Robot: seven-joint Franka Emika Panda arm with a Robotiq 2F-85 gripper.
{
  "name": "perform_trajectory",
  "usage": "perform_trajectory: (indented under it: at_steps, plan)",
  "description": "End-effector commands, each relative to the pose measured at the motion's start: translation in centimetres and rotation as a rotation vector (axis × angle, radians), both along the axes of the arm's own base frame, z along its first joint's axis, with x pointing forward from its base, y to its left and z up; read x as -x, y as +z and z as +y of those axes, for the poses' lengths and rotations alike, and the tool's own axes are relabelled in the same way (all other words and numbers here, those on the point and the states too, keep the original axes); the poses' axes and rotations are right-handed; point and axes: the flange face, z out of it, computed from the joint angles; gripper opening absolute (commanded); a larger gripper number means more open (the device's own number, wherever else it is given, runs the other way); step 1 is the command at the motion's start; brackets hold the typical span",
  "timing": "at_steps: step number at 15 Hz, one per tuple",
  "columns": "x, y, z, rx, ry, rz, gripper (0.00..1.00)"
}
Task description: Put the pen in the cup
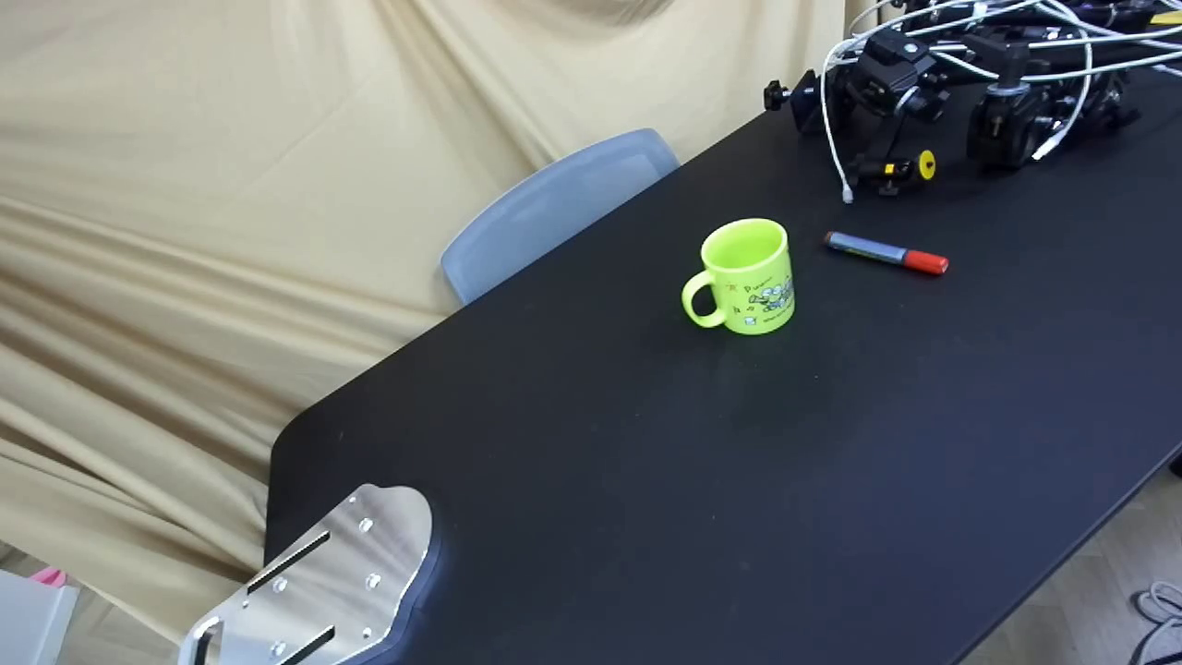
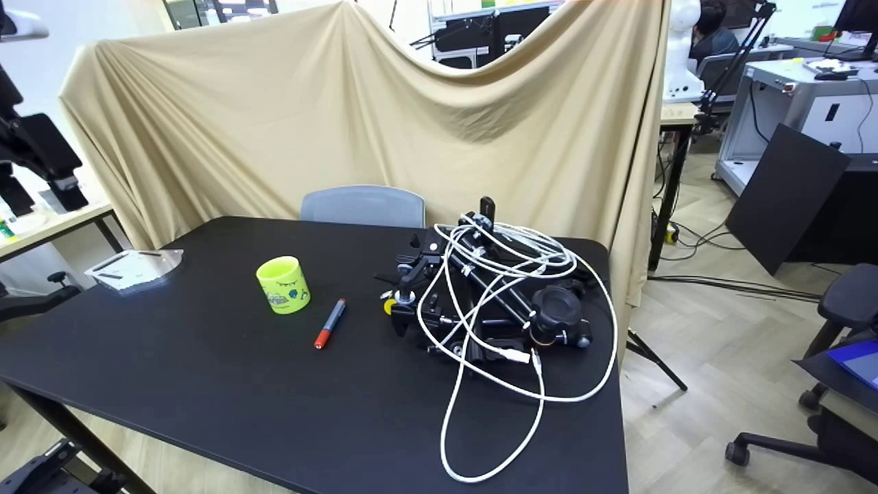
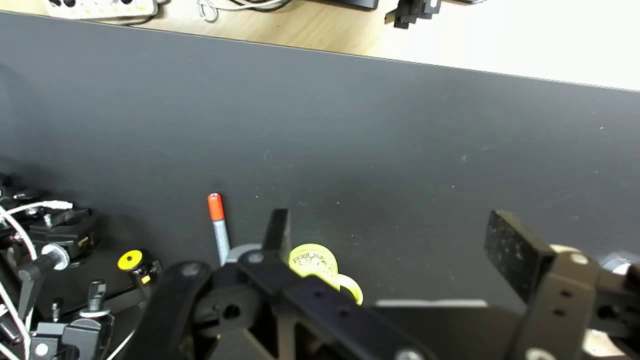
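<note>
Cup (image 1: 753,282) looks like smooth plastic, faint gloss, printed wall. Pen (image 1: 885,252): smooth plastic look, slightly shiny red end. Table top (image 1: 600,480) is smooth, mostly matt, specked. Slotted plate (image 1: 325,582) is shiny metal. Drape (image 1: 277,212) is creased matt cloth. Chair back (image 1: 565,208) looks smooth. Gripper (image 3: 392,240) looks mostly matt, pads (image 3: 517,257) speckled. Floor (image 2: 727,357) looks wood-like.

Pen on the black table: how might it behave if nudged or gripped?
The pen may roll if nudged: it looks round and lies on its side. It seems straight, so probably stiff, and slim, so likely light.
</note>
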Motion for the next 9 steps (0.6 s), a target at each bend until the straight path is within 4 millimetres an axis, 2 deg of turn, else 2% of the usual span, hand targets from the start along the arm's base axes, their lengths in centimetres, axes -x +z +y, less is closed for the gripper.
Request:
perform_trajectory:
  at_steps: [1, 3, 9]
  plan:
    - [-0.6, 0.1, -0.5, -0.008, -0.012, 0.0, 1.0]
    - [-2.8, -0.2, -2.5, -0.013, -0.043, -0.01, 1.0]
    - [-12.4, -4.2, -12.3, 0.022, -0.08, -0.073, 1.0]
